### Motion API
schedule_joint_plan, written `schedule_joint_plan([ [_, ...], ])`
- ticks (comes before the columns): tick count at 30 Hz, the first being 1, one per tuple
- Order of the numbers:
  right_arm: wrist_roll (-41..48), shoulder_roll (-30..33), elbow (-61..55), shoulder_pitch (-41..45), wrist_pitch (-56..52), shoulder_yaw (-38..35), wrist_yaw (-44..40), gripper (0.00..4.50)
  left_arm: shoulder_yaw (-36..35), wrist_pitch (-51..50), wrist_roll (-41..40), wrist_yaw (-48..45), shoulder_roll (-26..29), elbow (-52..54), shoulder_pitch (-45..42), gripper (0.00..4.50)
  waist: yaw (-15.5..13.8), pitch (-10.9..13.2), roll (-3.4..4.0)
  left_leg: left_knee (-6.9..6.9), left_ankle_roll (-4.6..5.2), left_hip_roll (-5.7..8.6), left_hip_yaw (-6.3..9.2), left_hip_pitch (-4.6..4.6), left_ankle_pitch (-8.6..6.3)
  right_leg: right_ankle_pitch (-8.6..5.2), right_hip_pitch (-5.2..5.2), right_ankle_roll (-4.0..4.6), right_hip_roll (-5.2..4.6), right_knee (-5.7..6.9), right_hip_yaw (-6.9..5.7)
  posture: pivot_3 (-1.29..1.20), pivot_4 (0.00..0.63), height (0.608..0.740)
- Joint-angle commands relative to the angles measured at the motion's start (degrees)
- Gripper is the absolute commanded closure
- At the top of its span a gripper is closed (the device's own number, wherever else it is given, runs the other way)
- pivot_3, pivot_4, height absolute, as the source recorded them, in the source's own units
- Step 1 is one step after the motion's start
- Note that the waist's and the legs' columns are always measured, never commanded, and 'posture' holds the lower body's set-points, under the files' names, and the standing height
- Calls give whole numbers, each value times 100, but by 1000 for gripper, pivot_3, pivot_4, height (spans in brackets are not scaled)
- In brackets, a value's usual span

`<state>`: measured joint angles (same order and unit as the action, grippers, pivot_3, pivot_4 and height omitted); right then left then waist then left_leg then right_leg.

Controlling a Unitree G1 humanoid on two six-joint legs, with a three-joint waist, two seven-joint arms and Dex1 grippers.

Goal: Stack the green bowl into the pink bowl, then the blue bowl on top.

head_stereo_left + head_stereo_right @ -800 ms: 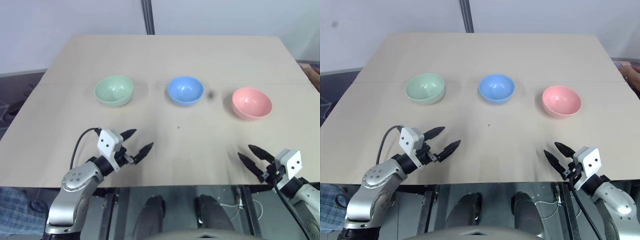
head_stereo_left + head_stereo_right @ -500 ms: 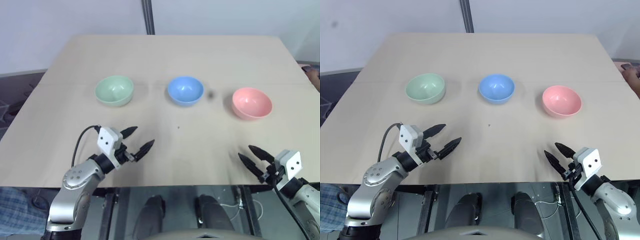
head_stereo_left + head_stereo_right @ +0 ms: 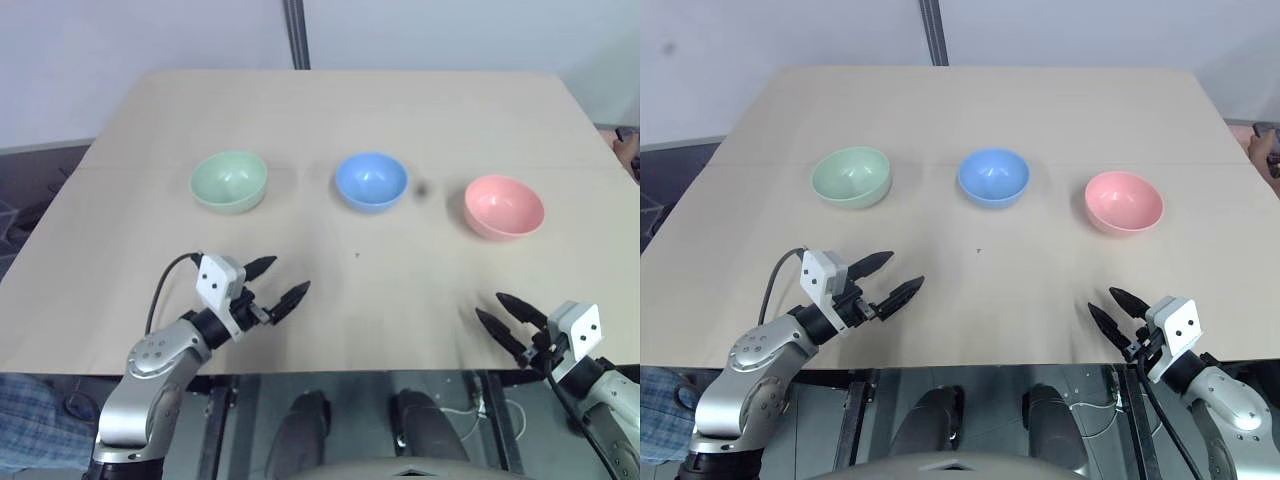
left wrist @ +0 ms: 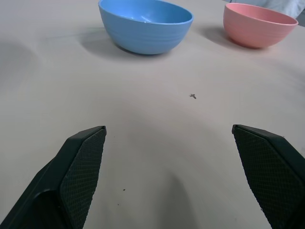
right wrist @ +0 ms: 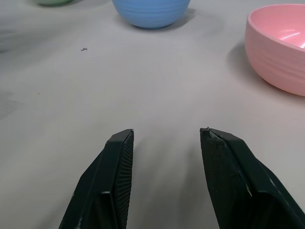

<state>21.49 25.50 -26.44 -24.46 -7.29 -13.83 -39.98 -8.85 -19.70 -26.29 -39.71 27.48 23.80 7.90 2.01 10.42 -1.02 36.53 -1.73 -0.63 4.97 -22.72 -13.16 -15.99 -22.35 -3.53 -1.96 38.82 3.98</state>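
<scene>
Three same-sized bowls stand apart in a row across the middle of the tan table [image 3: 350, 110]: the green bowl [image 3: 229, 181] on the left, the blue bowl [image 3: 371, 181] in the centre, the pink bowl [image 3: 503, 206] on the right. My left gripper [image 3: 278, 281] hovers open near the front left, well short of the green bowl, with nothing between its fingers. My right gripper [image 3: 498, 314] is open and empty at the front right edge, in front of the pink bowl. The left wrist view shows the blue bowl [image 4: 145, 25] and the pink bowl [image 4: 259, 25] ahead of its fingers.
A small dark speck [image 3: 357, 255] lies on the table in front of the blue bowl. A dark post [image 3: 296, 33] rises behind the table's far edge. Bare tabletop separates the bowls from both grippers.
The left gripper has crept slightly toward the right. The right gripper has stayed where it was. The bowls have not moved.
</scene>
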Motion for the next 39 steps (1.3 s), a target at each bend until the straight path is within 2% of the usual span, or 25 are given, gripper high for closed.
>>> schedule_joint_plan([
  [1,115,61,-96,22,26,-38,-20,2189,-18,56,-163,-70,41,268,-15,0,0,0,0,0,0,0,0,0,0,0,0,0,0,0,0,0,150,740],
  [3,148,75,-102,28,-36,-48,-14,2189,-34,29,-212,-60,34,273,-16,0,0,0,0,0,0,0,0,0,0,0,0,0,0,0,0,0,150,740],
  [4,143,78,-103,44,-48,-69,14,1766,-41,82,-155,-4,20,269,-32,0,0,0,0,0,0,0,0,0,0,0,0,0,0,0,0,0,150,740],
  [6,170,132,-128,58,-187,-85,45,1403,-58,94,-208,22,-18,264,-66,0,0,0,0,0,0,0,0,0,0,0,0,0,0,0,0,0,150,740],
  [9,19,228,-198,79,-186,-13,75,43,-27,124,-279,-95,-12,229,-110,0,-2,-1,-1,2,0,0,0,0,0,0,1,0,0,0,0,0,150,740],
  [13,-205,374,-395,257,-649,51,429,43,-38,122,-520,-289,-6,235,-176,0,9,-1,0,2,0,0,0,0,0,0,1,0,0,0,0,0,150,740],
  [17,-279,719,-478,797,-1618,136,743,43,-16,225,-747,-732,125,260,-305,0,3,-2,0,6,0,1,0,1,0,1,2,0,1,2,0,0,150,740],
  [21,14,890,-591,1939,-2126,-133,982,43,-62,132,-1129,-1017,209,316,-633,0,11,-2,1,11,0,0,0,1,0,1,4,0,3,3,0,0,150,740],
  [27,-186,1500,-238,3165,-3073,17,1170,43,88,-48,-1509,-1507,444,326,-986,0,6,0,1,12,1,3,3,-5,0,1,6,-1,1,0,-4,0,150,740],
  [32,-585,2014,233,3773,-4063,653,1262,43,130,169,-1496,-1705,363,207,-1139,0,2,-1,-1,7,1,3,7,-7,0,1,6,0,0,-4,-9,0,150,740],
  [35,-839,2333,520,4213,-4441,1324,1026,43,136,239,-1538,-1791,293,137,-1195,0,16,0,1,9,1,4,3,-5,0,2,5,0,-1,-2,-6,0,150,740],
  [39,-1119,2405,1094,4854,-4892,2021,950,43,66,306,-1657,-1958,268,85,-1160,0,41,0,2,9,1,1,2,-3,0,2,4,0,2,-1,-4,0,150,740],
])
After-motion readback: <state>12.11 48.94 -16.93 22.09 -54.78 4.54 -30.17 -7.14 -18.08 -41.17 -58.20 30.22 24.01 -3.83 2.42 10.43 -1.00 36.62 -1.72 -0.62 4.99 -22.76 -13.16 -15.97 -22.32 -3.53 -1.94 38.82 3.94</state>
